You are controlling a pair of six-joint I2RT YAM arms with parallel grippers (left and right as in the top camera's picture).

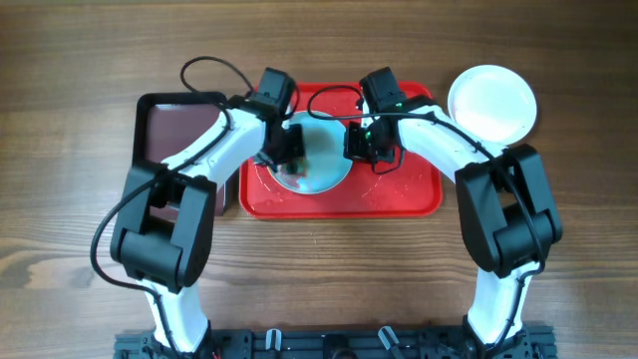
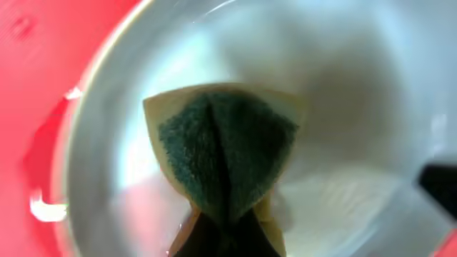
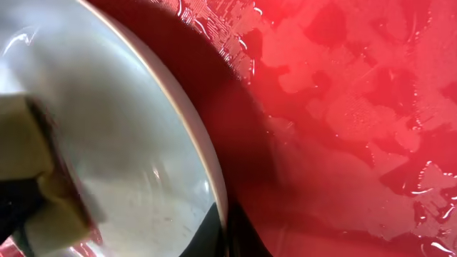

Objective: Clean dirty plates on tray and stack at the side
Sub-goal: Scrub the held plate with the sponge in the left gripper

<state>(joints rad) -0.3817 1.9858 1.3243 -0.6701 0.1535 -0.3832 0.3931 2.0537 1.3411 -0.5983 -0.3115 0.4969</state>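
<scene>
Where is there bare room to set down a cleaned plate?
Bare table lies in front of the red tray between the arms, and right of the white plate. Crowded: the blue plate, where the left gripper with its sponge and the right gripper meet.

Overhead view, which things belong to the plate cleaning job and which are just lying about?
In the job:
red tray
pale blue plate on it
sponge in the left pincer
right pincer at that plate's rim
white plate beside the tray

Lying about:
dark tray, left of the red one
</scene>
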